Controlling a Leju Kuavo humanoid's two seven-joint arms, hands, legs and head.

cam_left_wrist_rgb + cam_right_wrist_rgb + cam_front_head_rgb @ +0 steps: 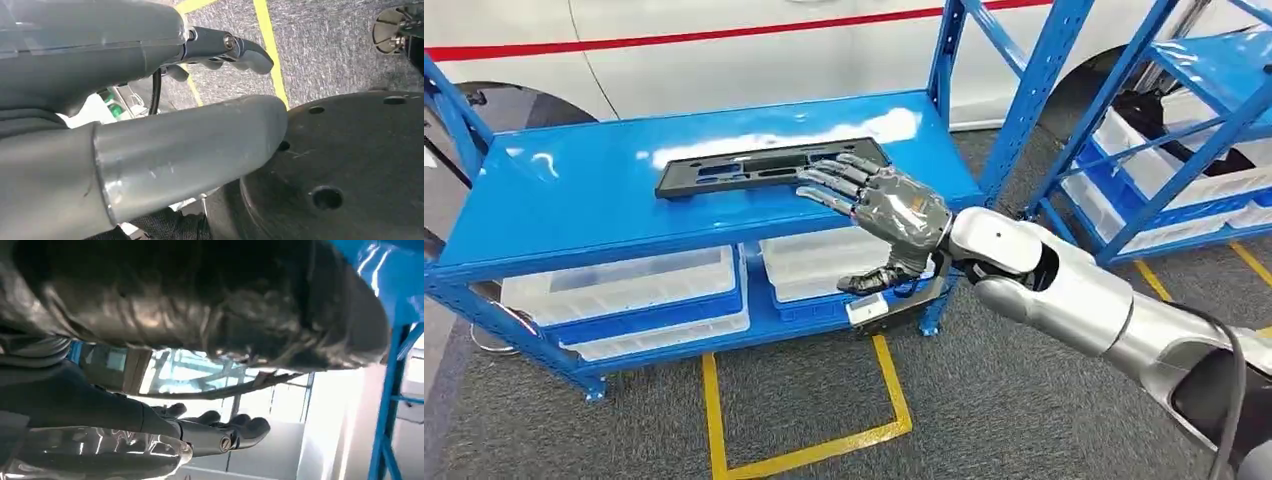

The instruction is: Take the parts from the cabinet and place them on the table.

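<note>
One long, flat black plastic part (pixel 764 167) with rectangular cut-outs lies lengthwise on the glossy top shelf of a blue metal rack (pixel 574 190), around the middle of its depth and right of centre. From the lower right of the head view a silver arm reaches in, and the right hand (pixel 879 215), wrapped in clear plastic film, hangs over the part's right end with its dark fingers (pixel 829 180) stretched out and spread apart, the thumb hanging below the shelf's front edge; it holds nothing, and whether the fingertips touch the part cannot be told. On the rack's lower shelf sit translucent white plastic bins (pixel 629 290) side by side. A second blue rack (pixel 1184 120) stands to the right, also carrying white bins. Yellow tape lines (pixel 809 445) mark the grey carpeted floor (pixel 984 400) in front of the rack, and a white car body with a red stripe (pixel 724 40) stands behind it. The left hand (pixel 220 50) shows in its wrist view above the carpet, fingers only slightly bent with nothing in them.
</note>
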